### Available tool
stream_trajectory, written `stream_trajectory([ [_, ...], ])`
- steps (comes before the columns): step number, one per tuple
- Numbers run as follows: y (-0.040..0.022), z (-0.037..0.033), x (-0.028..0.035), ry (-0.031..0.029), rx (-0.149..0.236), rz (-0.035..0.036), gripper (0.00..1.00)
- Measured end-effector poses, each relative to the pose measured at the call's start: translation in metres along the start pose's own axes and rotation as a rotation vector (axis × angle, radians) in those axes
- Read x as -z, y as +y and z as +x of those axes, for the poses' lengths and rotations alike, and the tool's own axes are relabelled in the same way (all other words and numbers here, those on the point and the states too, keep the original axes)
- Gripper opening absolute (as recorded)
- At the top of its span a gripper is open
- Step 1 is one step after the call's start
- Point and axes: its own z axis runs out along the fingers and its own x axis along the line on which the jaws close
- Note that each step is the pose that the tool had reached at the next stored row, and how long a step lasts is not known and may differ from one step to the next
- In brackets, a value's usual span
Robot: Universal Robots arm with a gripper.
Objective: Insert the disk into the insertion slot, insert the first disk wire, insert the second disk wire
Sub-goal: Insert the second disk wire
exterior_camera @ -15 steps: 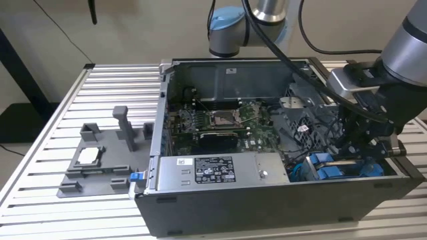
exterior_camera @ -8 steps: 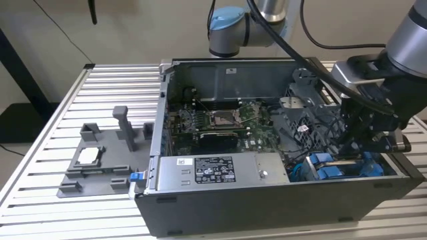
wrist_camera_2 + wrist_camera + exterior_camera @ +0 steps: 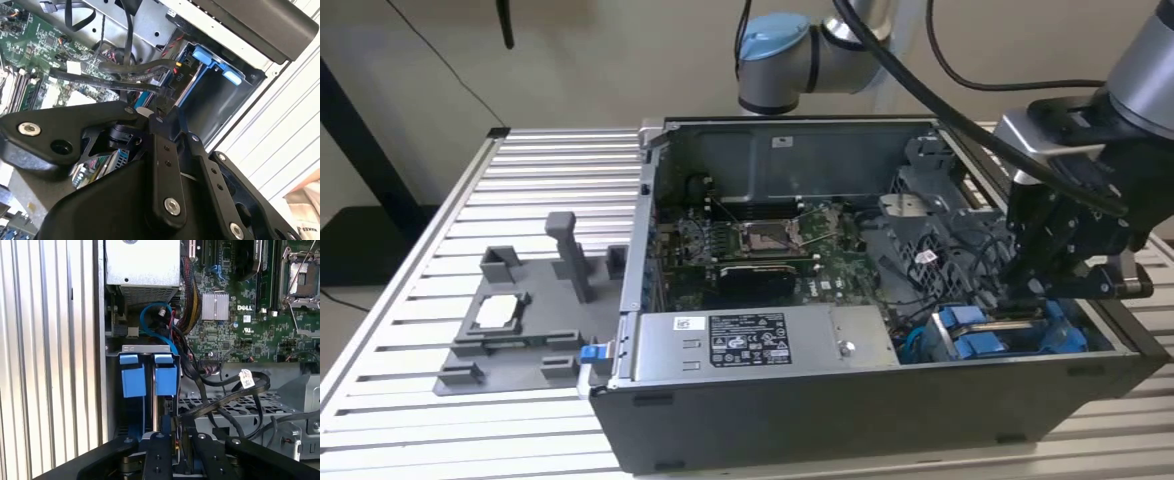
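On the slatted metal table (image 3: pixel 520 160) sits an open computer case (image 3: pixel 854 400), the biggest container present. Its floor carries the green motherboard (image 3: pixel 774 245), and a grey power-supply box (image 3: pixel 761 345) lies along the near wall. At the corner toward the exterior view's right stands the insertion slot (image 3: pixel 1007 335), a dark cage with blue tabs at its edge; in the first wrist view those tabs (image 3: pixel 147 380) sit side by side under a metal bracket. The disk's blue carrier frame (image 3: pixel 192 82) appears seated upright inside this cage, though the drive body itself is hidden. Black cables (image 3: pixel 120 75) run down to the cage. The gripper (image 3: pixel 1027 285) hangs just above the slot, its fingers (image 3: pixel 160 452) drawn narrow about a dark cable end. Beside the case rests a grey fixture tray (image 3: pixel 520 330) with upright posts.
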Motion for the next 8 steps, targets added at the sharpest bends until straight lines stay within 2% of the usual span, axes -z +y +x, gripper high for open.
stream_trajectory([
  [5,-0.0003,-0.0008,0.0069,-0.0001,0.0,-0.0001,0.24],
  [8,-0.0003,-0.0009,0.0072,-0.0003,0.0,-0.0001,0.24],
])
